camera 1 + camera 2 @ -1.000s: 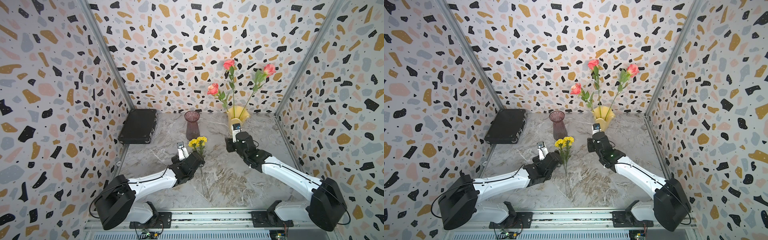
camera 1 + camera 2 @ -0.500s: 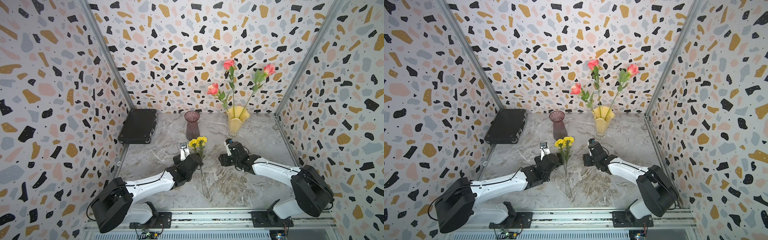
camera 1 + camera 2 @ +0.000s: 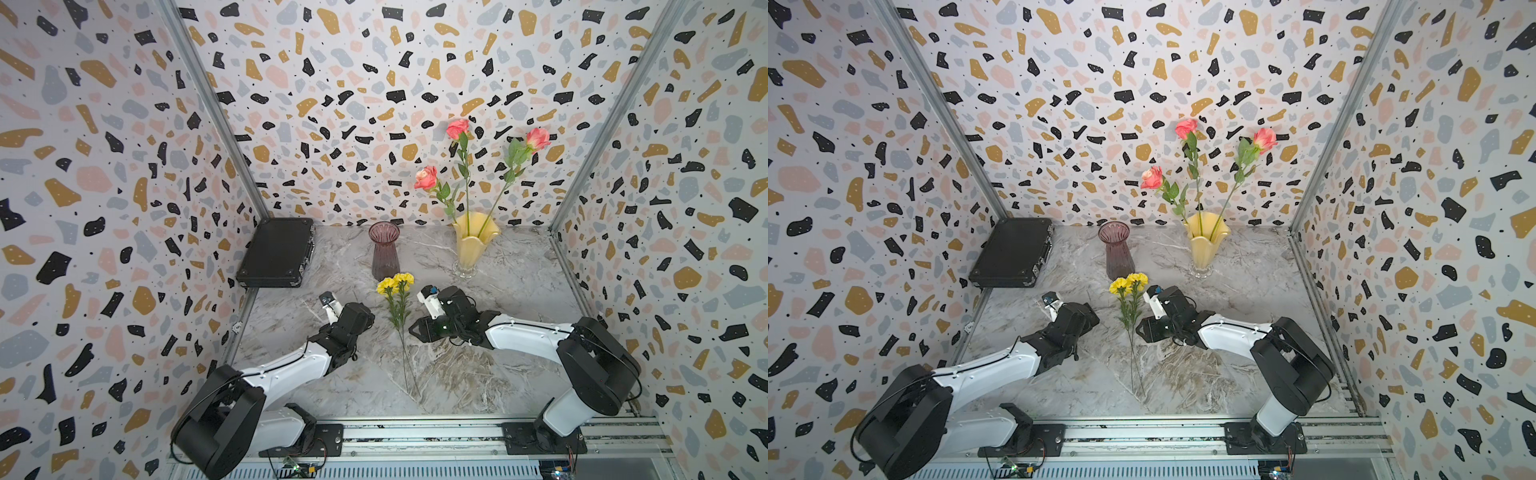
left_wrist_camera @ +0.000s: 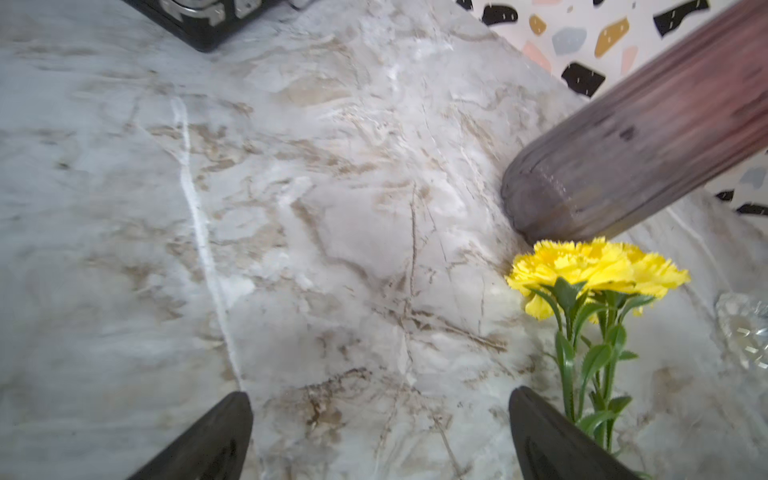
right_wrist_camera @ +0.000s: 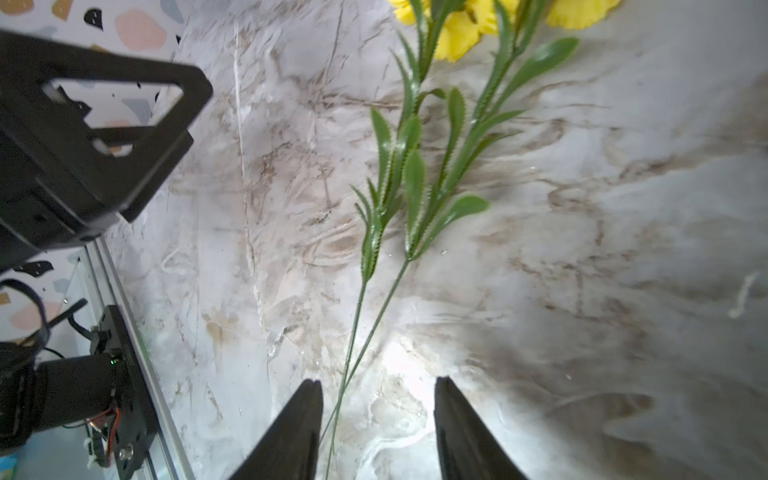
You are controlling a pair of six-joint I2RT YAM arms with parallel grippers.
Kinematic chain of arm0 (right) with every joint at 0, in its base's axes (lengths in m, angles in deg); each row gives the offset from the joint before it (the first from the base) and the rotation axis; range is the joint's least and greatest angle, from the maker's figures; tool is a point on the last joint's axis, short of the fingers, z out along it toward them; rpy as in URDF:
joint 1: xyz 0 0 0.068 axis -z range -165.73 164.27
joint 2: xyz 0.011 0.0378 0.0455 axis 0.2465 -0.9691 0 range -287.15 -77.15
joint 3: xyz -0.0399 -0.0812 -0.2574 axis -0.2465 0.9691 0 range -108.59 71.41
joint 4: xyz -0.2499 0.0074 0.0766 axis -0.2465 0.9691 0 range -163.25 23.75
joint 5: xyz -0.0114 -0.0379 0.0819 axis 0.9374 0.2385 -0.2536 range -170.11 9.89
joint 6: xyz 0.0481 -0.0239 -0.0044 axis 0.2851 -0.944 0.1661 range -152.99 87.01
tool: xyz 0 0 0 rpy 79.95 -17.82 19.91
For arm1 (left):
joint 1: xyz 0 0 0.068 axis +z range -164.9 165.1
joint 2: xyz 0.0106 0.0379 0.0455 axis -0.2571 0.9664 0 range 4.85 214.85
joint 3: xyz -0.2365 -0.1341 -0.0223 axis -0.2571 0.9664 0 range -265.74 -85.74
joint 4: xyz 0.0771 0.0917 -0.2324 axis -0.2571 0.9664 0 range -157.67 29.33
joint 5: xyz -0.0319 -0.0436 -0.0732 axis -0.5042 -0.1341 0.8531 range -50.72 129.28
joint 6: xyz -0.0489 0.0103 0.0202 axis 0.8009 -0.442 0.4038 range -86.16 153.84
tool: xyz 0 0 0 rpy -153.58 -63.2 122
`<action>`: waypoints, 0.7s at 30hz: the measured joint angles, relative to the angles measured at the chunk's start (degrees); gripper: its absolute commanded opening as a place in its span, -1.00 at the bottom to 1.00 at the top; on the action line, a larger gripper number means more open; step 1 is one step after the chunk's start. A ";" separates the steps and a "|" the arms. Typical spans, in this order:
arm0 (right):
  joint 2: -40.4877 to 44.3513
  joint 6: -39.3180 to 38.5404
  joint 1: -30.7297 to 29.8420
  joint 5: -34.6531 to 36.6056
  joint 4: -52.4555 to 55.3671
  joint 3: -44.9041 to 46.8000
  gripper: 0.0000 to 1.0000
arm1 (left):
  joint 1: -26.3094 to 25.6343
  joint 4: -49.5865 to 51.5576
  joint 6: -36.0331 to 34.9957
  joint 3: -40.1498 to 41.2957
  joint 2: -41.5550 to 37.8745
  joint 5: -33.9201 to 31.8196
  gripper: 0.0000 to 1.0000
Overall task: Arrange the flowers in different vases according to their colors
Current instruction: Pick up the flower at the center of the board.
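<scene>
Now, nearest the rail (image 3: 415, 432), the two yellow flowers (image 3: 397, 299) lie flat on the worktop (image 3: 498, 374) with their bare stem ends toward the front and their blooms toward the back. The right fingers (image 5: 291, 436) stand apart, low over the marble. Both thin stems run through the gap, close against one finger rather than centred, and nothing is clamped yet. From the other side, the left fingers (image 4: 216, 440) are also spread wide and empty, with the yellow blooms just beside one tip. My guess is that the pickup is the risky part. The stems are slender and sit off-centre, so a closing pinch could catch only one, or squeeze both and let one slide out as it rises. Their leaves overlap, so lifting one flower may drag the other along. The two arms are also near each other (the left one shows large in the right wrist view), so any sideways correction could bring them into contact. Just behind the blooms stands the purple vase (image 3: 385, 251), upright and empty. A long stem swinging up could knock its flared mouth and tip it, and the opening looks small for a floppy stem end. Further back, the yellow vase (image 3: 473, 245) already holds the three pink roses (image 3: 427, 178), so a yellow flower dropped there would spoil the sorting. The black case (image 3: 276, 253) lies at the back on the left, well apart from all this.
</scene>
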 measured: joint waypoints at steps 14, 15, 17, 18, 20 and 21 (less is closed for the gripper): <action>-9.53 -6.82 -7.93 6.95 8.87 -8.02 -0.03 | 0.11 -3.43 2.89 3.67 -0.72 1.49 0.99; -10.01 -6.99 -8.20 7.32 9.18 -8.24 -0.03 | 0.11 -3.43 2.84 3.52 -0.46 1.79 0.99; -10.78 -7.34 -8.66 7.80 9.62 -8.50 -0.06 | 0.11 -3.52 2.82 3.30 -0.28 2.27 0.99; -11.08 -7.43 -8.81 7.98 9.90 -8.68 -0.09 | 0.11 -3.58 2.82 3.28 -0.28 2.49 0.99; -11.23 -7.61 -9.01 8.41 10.27 -9.01 -0.14 | 0.11 -3.58 2.82 3.21 -0.28 2.73 0.99; -11.23 -7.67 -9.05 8.66 10.36 -9.11 -0.16 | 0.11 -3.61 2.82 3.21 -0.28 2.89 0.99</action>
